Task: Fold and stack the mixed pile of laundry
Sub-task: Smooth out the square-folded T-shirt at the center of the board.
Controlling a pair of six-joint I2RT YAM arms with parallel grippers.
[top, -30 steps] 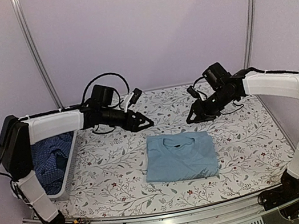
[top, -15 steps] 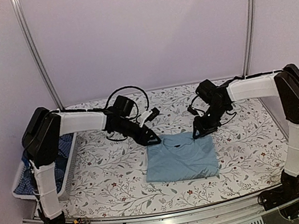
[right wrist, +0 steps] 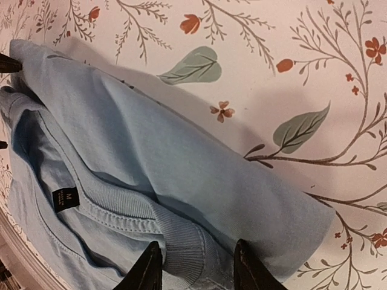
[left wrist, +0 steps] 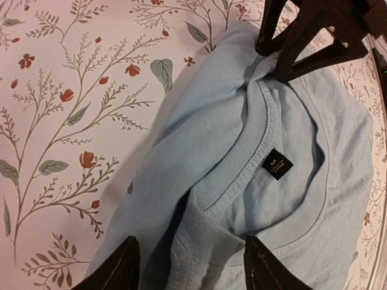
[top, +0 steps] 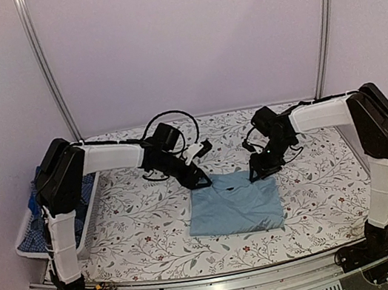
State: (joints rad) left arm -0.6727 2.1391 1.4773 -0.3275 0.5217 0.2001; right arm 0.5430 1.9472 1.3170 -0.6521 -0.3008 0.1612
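Light-blue cotton lies under both my grippers: the light-blue shirt (top: 233, 203) sits folded into a neat rectangle in the middle of the floral counter (top: 140, 222), collar towards the far side.

My left gripper (left wrist: 193, 266) is down at the shirt's far left corner. Its jaws are released and stand well apart. One finger is on the outer fold of the shoulder and the other is inside the neck opening. The ribbed collar (left wrist: 257, 142) runs between them, and nothing is pinched. The small black label (left wrist: 279, 164) shows just inside the neckline.

My right gripper (right wrist: 195, 266) is down at the far right corner of the shirt. Its fingers sit either side of a thick roll of collar ribbing, closer together than those of my left gripper. The cloth fills the gap between them. I cannot tell whether they are actually clamping it or only resting against it.

At the counter's left edge, largely hidden behind my left arm, is the white basket (top: 26, 250). A dark blue checked garment (top: 34, 227) is heaped inside it, well apart from the folded shirt.
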